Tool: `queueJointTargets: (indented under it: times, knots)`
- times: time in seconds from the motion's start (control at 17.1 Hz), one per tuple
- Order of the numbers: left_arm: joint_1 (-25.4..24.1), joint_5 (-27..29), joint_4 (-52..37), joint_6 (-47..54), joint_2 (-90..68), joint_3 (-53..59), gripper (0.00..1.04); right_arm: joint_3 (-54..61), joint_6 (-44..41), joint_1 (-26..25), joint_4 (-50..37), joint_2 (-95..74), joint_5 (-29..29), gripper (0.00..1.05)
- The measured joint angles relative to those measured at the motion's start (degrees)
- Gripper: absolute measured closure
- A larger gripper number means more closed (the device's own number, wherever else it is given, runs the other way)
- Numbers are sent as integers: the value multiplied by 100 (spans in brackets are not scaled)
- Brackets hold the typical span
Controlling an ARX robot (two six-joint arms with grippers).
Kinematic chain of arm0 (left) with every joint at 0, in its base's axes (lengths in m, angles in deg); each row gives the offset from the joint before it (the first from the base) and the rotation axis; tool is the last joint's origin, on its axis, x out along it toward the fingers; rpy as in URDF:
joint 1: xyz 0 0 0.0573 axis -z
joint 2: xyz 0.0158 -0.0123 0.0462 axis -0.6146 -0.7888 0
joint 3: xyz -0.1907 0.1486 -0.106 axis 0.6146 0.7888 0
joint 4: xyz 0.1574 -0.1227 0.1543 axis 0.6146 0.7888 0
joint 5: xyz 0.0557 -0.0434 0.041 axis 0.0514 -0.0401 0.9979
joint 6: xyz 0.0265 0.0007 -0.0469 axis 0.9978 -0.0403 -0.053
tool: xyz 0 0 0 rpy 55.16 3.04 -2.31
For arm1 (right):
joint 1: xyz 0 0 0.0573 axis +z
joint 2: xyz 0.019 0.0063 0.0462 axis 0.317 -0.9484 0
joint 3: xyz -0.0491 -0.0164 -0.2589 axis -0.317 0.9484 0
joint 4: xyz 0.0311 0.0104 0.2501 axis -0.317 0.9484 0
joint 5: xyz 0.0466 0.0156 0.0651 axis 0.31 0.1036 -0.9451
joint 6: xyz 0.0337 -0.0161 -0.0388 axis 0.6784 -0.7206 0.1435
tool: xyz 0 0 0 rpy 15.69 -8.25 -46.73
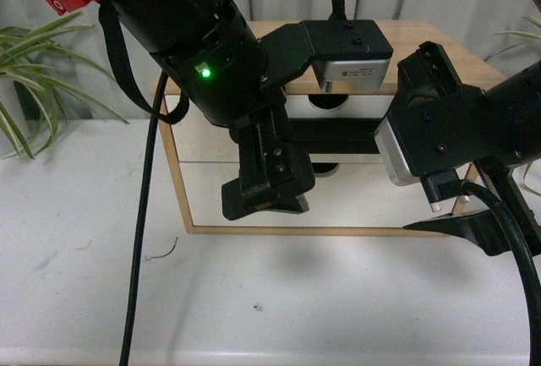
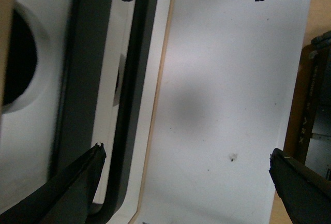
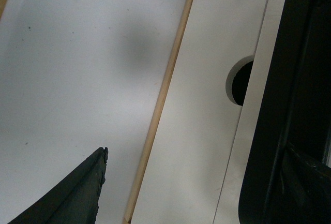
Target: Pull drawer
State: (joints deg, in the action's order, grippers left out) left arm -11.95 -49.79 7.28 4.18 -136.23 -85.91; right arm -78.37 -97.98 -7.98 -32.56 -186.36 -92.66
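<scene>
The drawer [image 1: 203, 142] is the upper white front of a light wood cabinet, with a long black bar handle [image 1: 347, 135] and a half-round notch [image 1: 325, 102] in its top edge. My left gripper [image 1: 269, 204] hangs open in front of the cabinet, below the handle. In the left wrist view the handle [image 2: 72, 105] runs beside the notch [image 2: 20, 58]; one fingertip [image 2: 90, 164] overlaps the handle, and the left gripper [image 2: 186, 157] spans bare table. My right gripper [image 1: 448, 218] is open at the cabinet's lower right. The right gripper [image 3: 191, 157] faces the fronts, handle [image 3: 279, 79] at one side.
A plain white lower front [image 1: 363, 201] with its own notch [image 3: 240, 81] sits under the handled drawer. The cabinet stands on a white table [image 1: 279, 298]. Green plants [image 1: 25, 70] stand at the far left and right. A black cable [image 1: 139, 239] hangs over the table's left part.
</scene>
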Motion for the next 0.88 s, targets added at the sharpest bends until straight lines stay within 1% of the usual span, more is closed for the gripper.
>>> queueJointTargets:
  times: [0.41, 0.88]
  knots:
    - [13, -85, -240, 9, -332, 57, 7, -2, -136, -9, -212, -286, 63, 6]
    - [24, -125, -243, 7, -367, 35, 7, -7, -245, -44, -177, -323, 46, 6]
